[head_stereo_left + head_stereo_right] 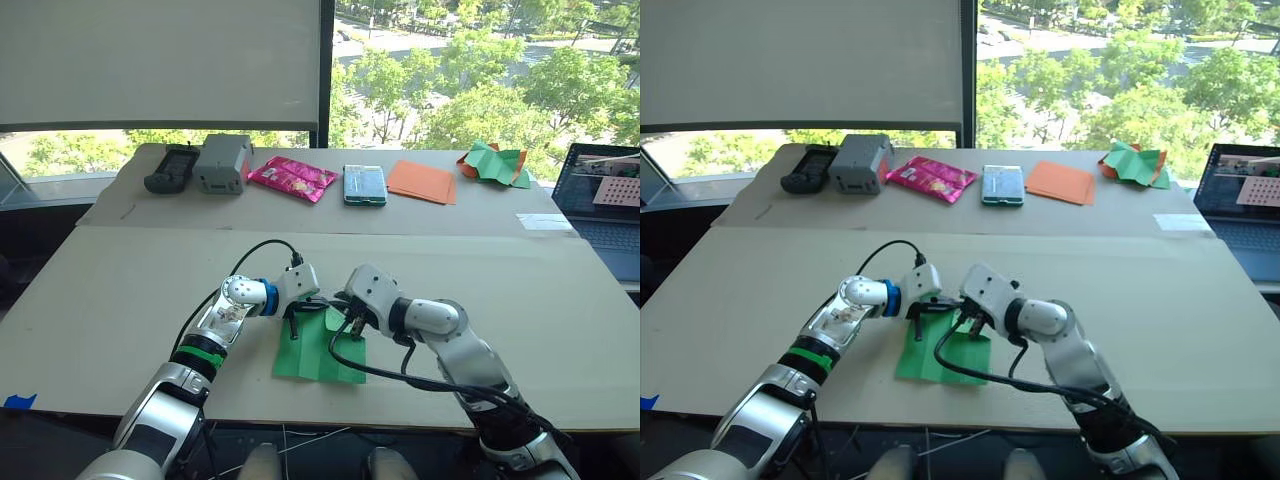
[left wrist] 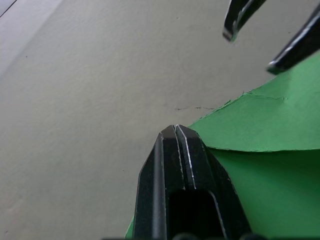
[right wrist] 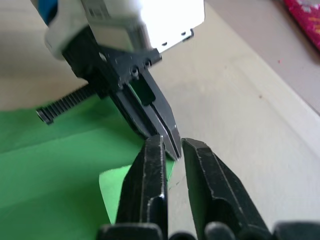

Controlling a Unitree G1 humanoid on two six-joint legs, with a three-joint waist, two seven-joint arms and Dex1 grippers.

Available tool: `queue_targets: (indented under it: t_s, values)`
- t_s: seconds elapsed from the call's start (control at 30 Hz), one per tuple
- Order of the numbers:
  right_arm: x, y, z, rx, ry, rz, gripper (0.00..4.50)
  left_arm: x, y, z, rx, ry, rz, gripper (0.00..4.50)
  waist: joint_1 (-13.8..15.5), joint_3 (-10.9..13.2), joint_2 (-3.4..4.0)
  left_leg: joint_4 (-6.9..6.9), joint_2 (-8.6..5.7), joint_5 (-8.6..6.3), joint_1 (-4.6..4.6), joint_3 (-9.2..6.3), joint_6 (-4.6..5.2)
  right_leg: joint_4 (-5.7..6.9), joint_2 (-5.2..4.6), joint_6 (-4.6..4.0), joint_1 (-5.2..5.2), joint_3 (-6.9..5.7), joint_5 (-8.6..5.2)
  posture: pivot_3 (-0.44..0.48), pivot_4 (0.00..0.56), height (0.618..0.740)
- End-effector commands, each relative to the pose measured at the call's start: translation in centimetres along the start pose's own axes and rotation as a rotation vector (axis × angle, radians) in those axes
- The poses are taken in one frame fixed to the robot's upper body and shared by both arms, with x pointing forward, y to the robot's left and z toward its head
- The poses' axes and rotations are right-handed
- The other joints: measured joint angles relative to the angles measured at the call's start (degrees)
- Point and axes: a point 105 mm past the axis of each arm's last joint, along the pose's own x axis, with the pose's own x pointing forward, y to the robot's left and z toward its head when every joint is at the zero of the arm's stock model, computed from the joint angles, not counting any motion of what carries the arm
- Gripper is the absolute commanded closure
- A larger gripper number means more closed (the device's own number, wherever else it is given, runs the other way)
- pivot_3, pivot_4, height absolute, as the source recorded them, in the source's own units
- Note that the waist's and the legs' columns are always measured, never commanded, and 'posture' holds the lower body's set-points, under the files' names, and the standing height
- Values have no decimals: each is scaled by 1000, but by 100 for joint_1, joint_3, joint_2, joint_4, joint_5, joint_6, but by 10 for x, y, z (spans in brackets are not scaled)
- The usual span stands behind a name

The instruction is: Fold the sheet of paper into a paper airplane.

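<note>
Paper [image 1: 318,350], bright green and partly folded, flat on the near part of the cardboard-covered worktop [image 1: 120,290], between the two arms. Creased, with one layer lapped over another along its far edge. Not yet a pointed airplane shape.

Left gripper [image 1: 293,327] down at the middle of the sheet's far edge, fingers [image 2: 176,150] pressed together; from the left wrist view the tips sit right at the paper's edge, though whether paper is pinched between them cannot be told. Right gripper [image 1: 352,327] just beside it at the far edge of the sheet, fingers [image 3: 150,170] slightly apart with a narrow gap, tips close to the left gripper's tips, nothing visibly held between them.

Along the far strip of the worktop, well apart from the sheet, from left to right: dark handheld device [image 1: 171,168], grey box-like device [image 1: 222,162], pink snack packet [image 1: 292,178], small teal-edged packet [image 1: 364,185], flat orange sheets [image 1: 421,182], crumpled green-and-orange paper heap [image 1: 495,163]. No open containers among these; packets closed, contents not visible. Laptop [image 1: 605,205] open at the far right edge, beside the worktop. Blue tape scrap [image 1: 18,401] at the near left corner.
</note>
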Motion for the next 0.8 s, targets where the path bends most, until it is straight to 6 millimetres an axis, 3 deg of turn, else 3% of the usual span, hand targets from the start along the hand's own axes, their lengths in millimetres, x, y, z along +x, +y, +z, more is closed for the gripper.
queue_targets:
  t_s: [0.03,0.3,0.8]
  values:
    - [7,-4,3,-4,1,-31,4460,2,-10,-24,-60,86,-25,4500,0,0,1,0,0,0,0,0,0,1,0,0,0,0,0,0,150,706]
    - [16,-2,-9,8,49,-37,4460,1,-10,-24,-56,84,-22,4500,-6,-1,1,0,0,0,0,0,1,3,0,0,0,0,0,0,150,706]
    - [16,23,-43,61,180,30,4460,0,-12,-23,-46,85,-20,4500,-38,-37,15,0,0,0,2,-1,0,2,0,-1,2,0,-1,0,150,706]
